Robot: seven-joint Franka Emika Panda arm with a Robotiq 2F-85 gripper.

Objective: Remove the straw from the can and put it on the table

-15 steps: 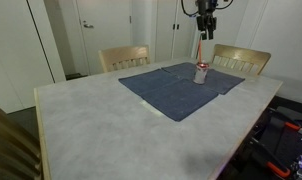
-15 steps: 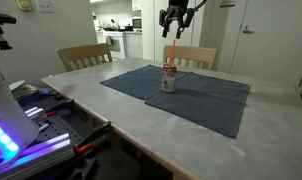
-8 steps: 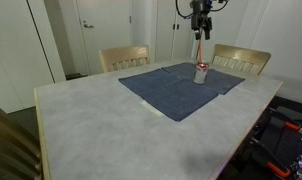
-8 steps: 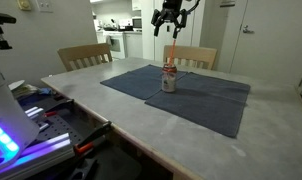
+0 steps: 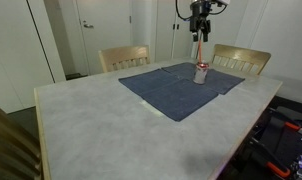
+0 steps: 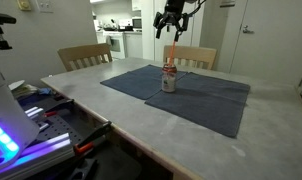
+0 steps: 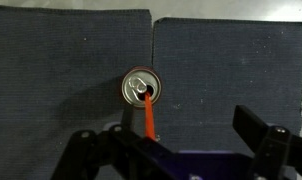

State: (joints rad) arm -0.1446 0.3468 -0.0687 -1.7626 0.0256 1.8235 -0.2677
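Gripper point(image 5: 200, 27) hung high over the table point(image 5: 91, 125), pointing down at a slight tilt, jaws spread wide. In the wrist view its two fingers point(image 7: 263, 135) stood well apart with nothing clamped between them. Directly beneath it sat the can point(image 5: 201, 73), upright on a dark blue cloth point(image 5: 171, 90). Straw point(image 5: 202, 52) stood in the can's mouth and rose toward the gripper. In both exterior views its top end lay just below the fingertips, and whether it touched either finger could not be told. Seen from the wrist, the straw ran from the can's opening toward the gap between the fingers, nearer one finger than the other. Two wooden chairs point(image 5: 124, 57) stood beyond the gripper at the table's far edge.
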